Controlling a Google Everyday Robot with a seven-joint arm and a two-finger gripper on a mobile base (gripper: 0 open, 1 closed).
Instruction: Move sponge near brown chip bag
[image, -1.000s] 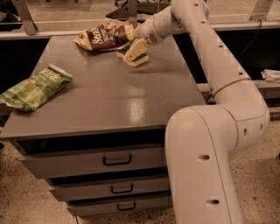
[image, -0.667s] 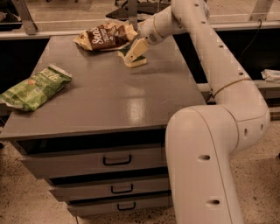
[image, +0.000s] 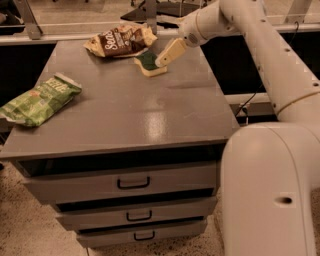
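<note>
The sponge (image: 147, 63) lies flat on the grey table (image: 150, 110) at the back, dark green top up over pale yellow foam. It sits just right of and in front of the brown chip bag (image: 120, 40), a small gap apart. My gripper (image: 161, 61) reaches in from the upper right, and its cream tip is at the sponge's right edge, low over the table. The white arm runs down the right side of the view.
A light green chip bag (image: 40, 98) lies at the table's left edge. Below the tabletop are three drawers with handles (image: 133, 183). A metal rail and dark gaps run behind the table.
The sponge has settled flat on the table with its green top showing. The gripper has shifted slightly up and right, so it covers less of the sponge.
</note>
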